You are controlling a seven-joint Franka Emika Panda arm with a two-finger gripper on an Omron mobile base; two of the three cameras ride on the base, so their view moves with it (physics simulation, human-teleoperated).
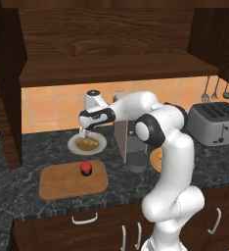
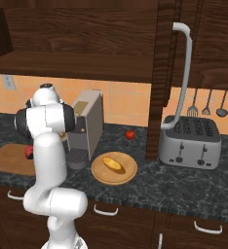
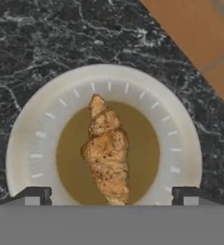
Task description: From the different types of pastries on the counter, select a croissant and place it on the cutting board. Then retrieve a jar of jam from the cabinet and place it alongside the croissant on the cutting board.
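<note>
Spread wide, gripper (image 3: 109,196) fingers straddling croissant (image 3: 107,152) at white plate's (image 3: 23,143) centre; counter (image 3: 42,43) bare around rim. Jar of jam (image 1: 85,168) on far-right part of cutting board.

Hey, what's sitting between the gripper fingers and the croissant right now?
Nothing: in the hand view the open fingertips flank the croissant on its white plate.

Croissant (image 3: 106,150) lumpy golden-brown, flat on white plate (image 3: 32,124), far of cutting board (image 1: 62,184). Jam jar (image 1: 85,168) upright on board, far-right part. Yellow pastry (image 2: 114,165) on tan plate (image 2: 128,176), right.
</note>
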